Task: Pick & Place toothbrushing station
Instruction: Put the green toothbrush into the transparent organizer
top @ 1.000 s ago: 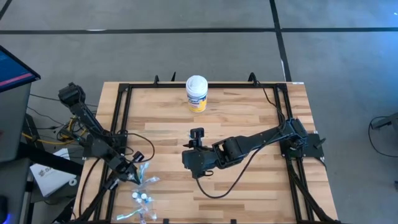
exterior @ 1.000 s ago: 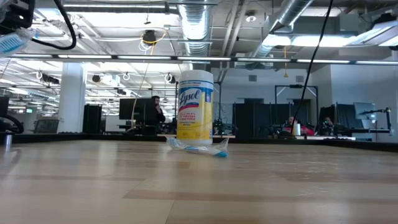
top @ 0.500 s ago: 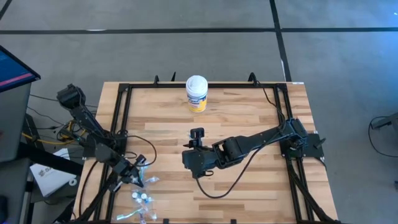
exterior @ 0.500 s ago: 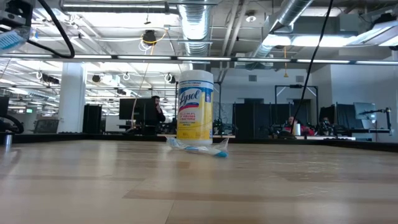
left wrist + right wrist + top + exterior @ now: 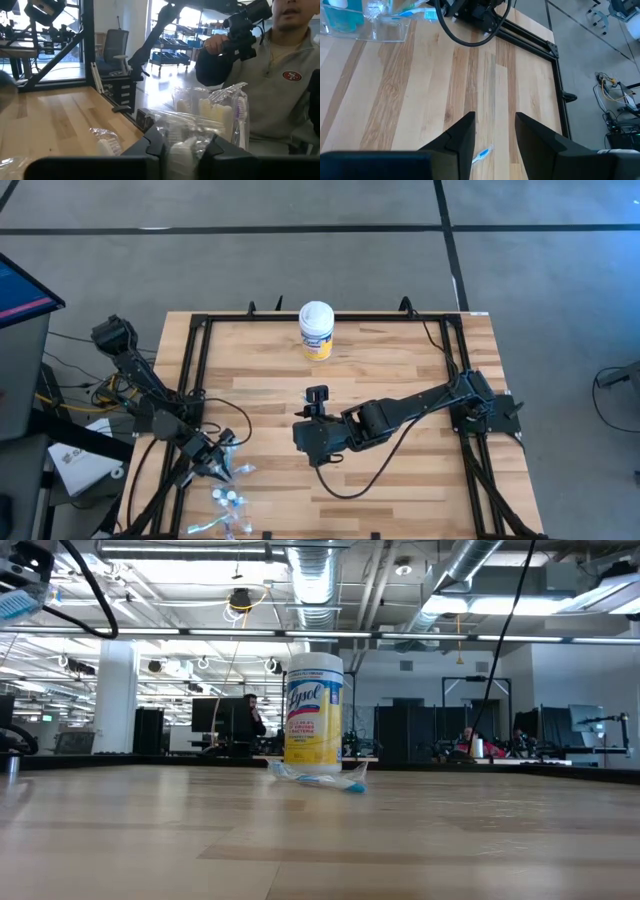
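A clear pack of toothbrushes with white and purple heads stands between the fingers of my left gripper, which hangs level over the table's near left corner. More wrapped brushes and teal tubes lie on the table just nearer, also seen in the right wrist view. My right gripper hangs open over the table's middle, above a small blue toothbrush lying flat on the wood. This same wrapped blue toothbrush lies in front of the wipes canister. My left gripper pinches the clear pack's lower end between its two fingers, which come at it level. The pack stands up and away from the fingers, off the table. How many layers of wrap are caught does not show.
A white and yellow wipes canister stands at the far middle. A black frame edges the table. My black right gripper hangs over mid-table. A person in a grey sweatshirt is close behind the near left corner.
My left gripper has rolled a little about its own line, with the pack still between its fingers.
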`<state>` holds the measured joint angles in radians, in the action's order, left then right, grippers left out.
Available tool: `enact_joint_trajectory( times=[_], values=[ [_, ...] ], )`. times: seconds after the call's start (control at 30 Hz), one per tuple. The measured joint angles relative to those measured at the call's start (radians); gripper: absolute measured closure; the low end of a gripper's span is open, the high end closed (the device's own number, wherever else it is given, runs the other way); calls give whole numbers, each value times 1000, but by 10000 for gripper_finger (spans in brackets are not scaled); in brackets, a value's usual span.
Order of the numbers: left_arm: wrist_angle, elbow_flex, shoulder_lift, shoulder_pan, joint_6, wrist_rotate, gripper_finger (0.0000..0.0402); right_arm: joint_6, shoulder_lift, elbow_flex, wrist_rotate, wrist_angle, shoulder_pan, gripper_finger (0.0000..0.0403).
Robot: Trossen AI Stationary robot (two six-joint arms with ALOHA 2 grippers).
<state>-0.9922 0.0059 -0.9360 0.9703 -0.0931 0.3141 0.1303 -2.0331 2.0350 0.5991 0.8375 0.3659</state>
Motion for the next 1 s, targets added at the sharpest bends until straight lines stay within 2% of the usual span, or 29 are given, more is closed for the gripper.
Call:
enact_joint_trajectory(
  times=[0.27,0.47,0.73,1.0],
  values=[
    [-22,0,0,0,10,0,308,0,0,0,0,0,0,274],
    [-61,0,0,0,71,3,289,0,0,0,0,0,0,274],
    [-134,0,0,0,163,8,281,0,0,0,0,0,0,274],
    [-150,0,0,-1,167,72,299,0,0,0,0,0,0,274]
  ],
)
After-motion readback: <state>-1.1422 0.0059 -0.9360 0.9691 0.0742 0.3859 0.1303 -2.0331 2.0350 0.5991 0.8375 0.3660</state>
